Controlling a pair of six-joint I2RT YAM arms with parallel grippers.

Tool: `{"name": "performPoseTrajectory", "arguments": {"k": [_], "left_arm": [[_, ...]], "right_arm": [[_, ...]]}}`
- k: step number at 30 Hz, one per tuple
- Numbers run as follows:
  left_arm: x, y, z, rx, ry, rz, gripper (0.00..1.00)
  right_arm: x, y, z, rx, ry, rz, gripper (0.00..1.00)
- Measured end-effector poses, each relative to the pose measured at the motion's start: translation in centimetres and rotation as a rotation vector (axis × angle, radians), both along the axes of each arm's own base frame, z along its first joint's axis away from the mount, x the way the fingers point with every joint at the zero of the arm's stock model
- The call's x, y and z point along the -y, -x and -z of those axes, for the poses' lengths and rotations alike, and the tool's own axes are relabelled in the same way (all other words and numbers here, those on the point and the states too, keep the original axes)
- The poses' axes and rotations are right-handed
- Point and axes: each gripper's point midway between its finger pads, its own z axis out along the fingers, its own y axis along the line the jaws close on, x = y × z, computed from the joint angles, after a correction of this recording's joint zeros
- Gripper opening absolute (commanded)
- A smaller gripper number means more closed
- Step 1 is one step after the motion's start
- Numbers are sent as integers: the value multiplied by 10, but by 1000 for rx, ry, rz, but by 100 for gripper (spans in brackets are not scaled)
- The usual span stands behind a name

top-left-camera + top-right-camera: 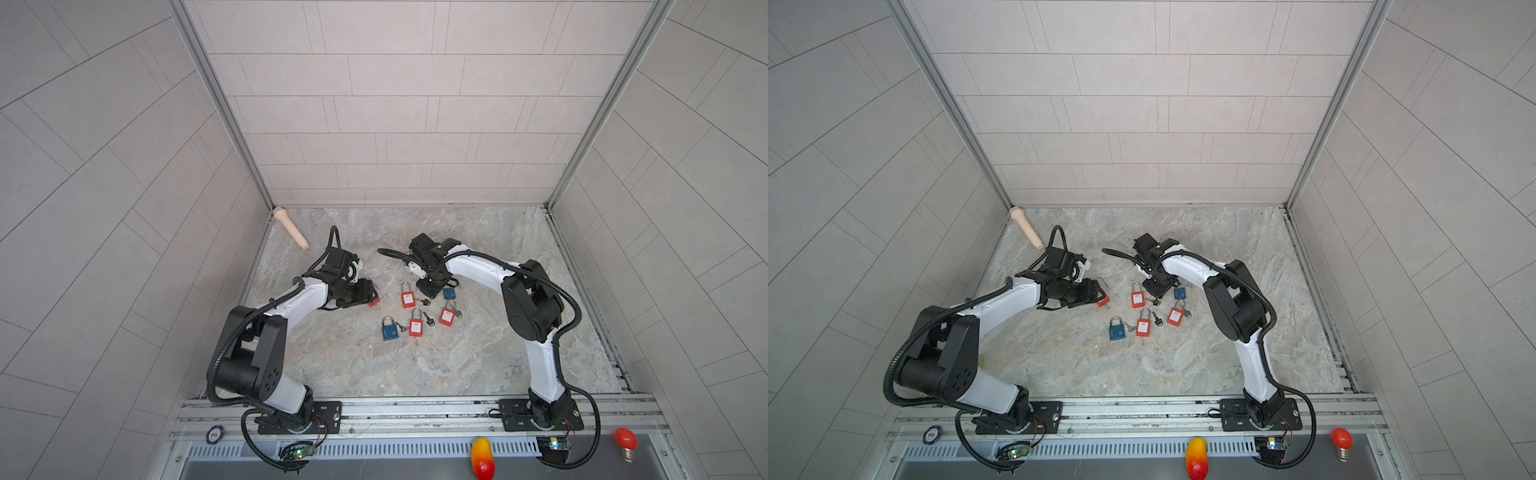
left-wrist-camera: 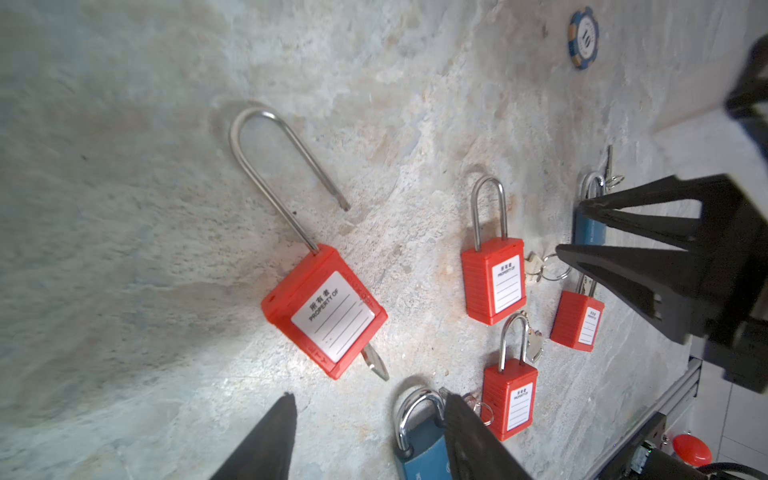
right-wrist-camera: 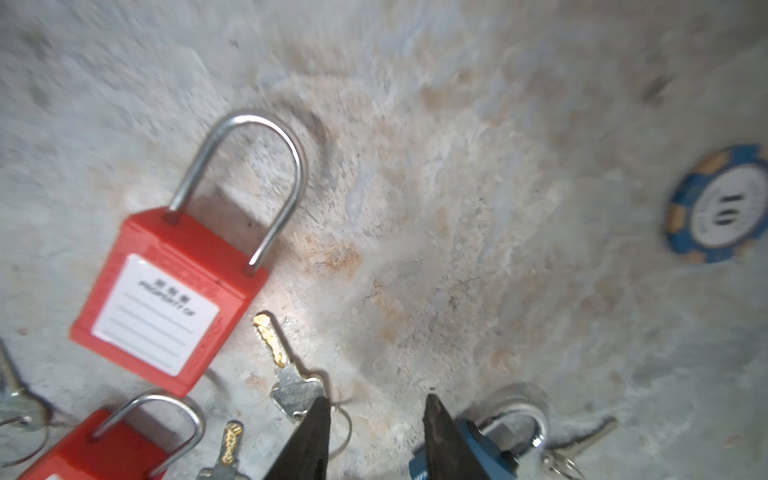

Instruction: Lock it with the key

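A red padlock (image 2: 324, 307) with a long steel shackle (image 2: 270, 166) swung open lies on the marbled table, and a silver key (image 2: 376, 365) sticks out of its bottom. My left gripper (image 2: 370, 399) hovers just short of that key, open and empty; in both top views it covers most of this padlock (image 1: 374, 300) (image 1: 1103, 300). My right gripper (image 3: 376, 399) is open low over the table. One fingertip rests by a loose key (image 3: 286, 365), the other by a blue padlock (image 3: 469, 453). In a top view the right gripper (image 1: 428, 289) is over the cluster's far edge.
Shut red padlocks (image 1: 408, 299) (image 1: 416, 327) (image 1: 447, 316), a blue one (image 1: 389, 331) and loose keys (image 1: 429, 319) crowd the middle. A blue poker chip (image 3: 719, 203) lies beyond. A beige peg (image 1: 291, 228) lies at the far left corner. The front rail (image 1: 415, 411) carries both arm bases.
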Motion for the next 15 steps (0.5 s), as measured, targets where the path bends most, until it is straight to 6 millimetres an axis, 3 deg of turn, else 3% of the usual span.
{"name": "performPoseTrajectory", "arguments": {"k": [4,9,12,15], "left_arm": [[-10,-15,-17,54,-16,-30,66],[-29,-27,-31,105,-32,-93,67],[-29,-31,-21,76,-15,-96,67],[-25,-33,-7,42,3,-91,67]], "right_arm": [[-27,2,-38,67,-59,-48,46],[-89,8,-74,136,-110,-165,47],[-109,16,-68,122,-112,-204,47],[-104,19,-53,81,-81,-197,48]]}}
